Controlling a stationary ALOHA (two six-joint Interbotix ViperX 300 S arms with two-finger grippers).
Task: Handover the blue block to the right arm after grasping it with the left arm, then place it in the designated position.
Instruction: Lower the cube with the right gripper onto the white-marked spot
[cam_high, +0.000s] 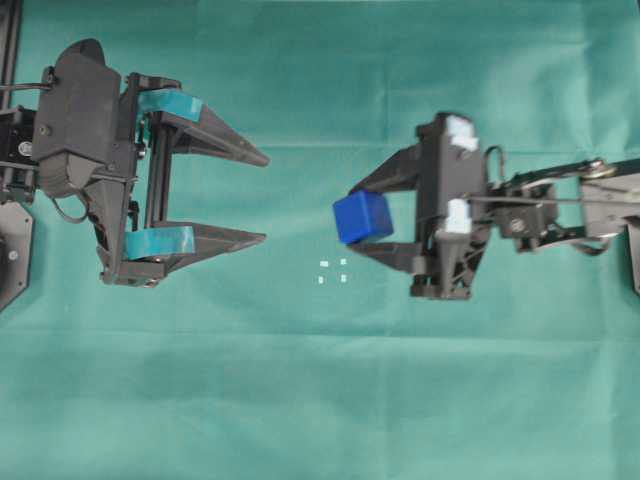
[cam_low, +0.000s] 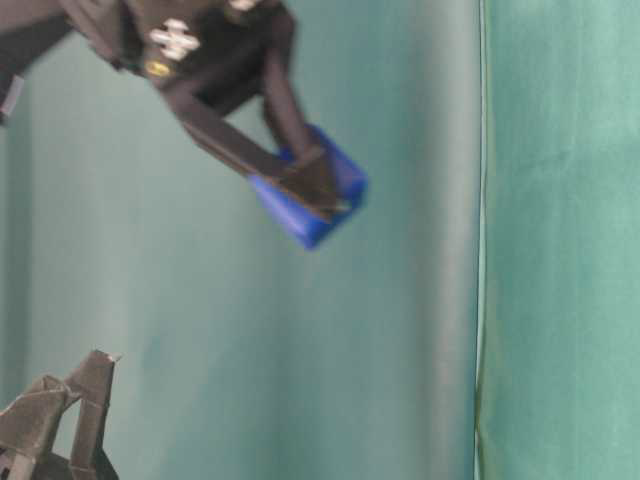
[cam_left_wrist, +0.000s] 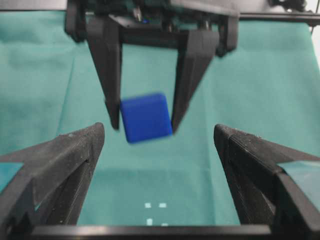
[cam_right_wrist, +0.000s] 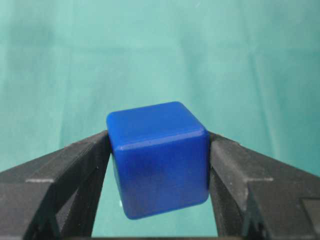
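The blue block (cam_high: 361, 217) is pinched between the plain black fingers of my right gripper (cam_high: 362, 218), above the green cloth, right of centre. My right gripper (cam_right_wrist: 159, 150) presses both sides of the blue block (cam_right_wrist: 159, 157). It is the same in the table-level view: the right gripper (cam_low: 310, 195) is shut on the blue block (cam_low: 345, 178), off the cloth. My left gripper (cam_high: 262, 197), with teal bands, stands wide open at the left, empty, apart from the block. From the left wrist, the left gripper (cam_left_wrist: 159, 132) frames the blue block (cam_left_wrist: 146, 117). The designated position (cam_high: 333, 271), small white marks, lies just below-left of the block.
Green cloth (cam_high: 320, 400) covers the whole table. A fold line in the cloth runs across the back. A dark frame rail (cam_high: 10, 40) stands at the far left edge, and arm mounts sit at both side edges.
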